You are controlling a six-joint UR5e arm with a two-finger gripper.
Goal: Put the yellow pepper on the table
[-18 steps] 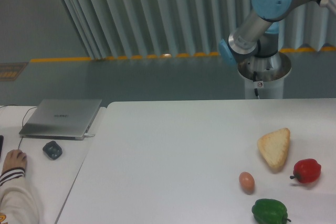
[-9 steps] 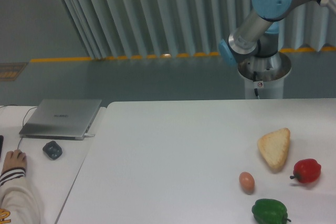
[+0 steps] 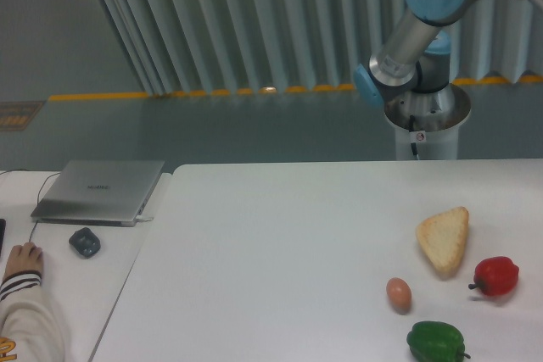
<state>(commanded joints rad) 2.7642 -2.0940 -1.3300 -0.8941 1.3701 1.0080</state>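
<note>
Tabletop (image 3: 280, 243): holds bread wedge (image 3: 444, 239), egg (image 3: 399, 293), red pepper (image 3: 495, 275), green pepper (image 3: 436, 341); yellow pepper and pincer out of frame, pincer state unknowable; risk: a release unseen among these items could knock or roll one.

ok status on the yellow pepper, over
Fingers out of frame. Yellow pepper not in view. Table holds bread, egg, red pepper, green pepper.
</note>
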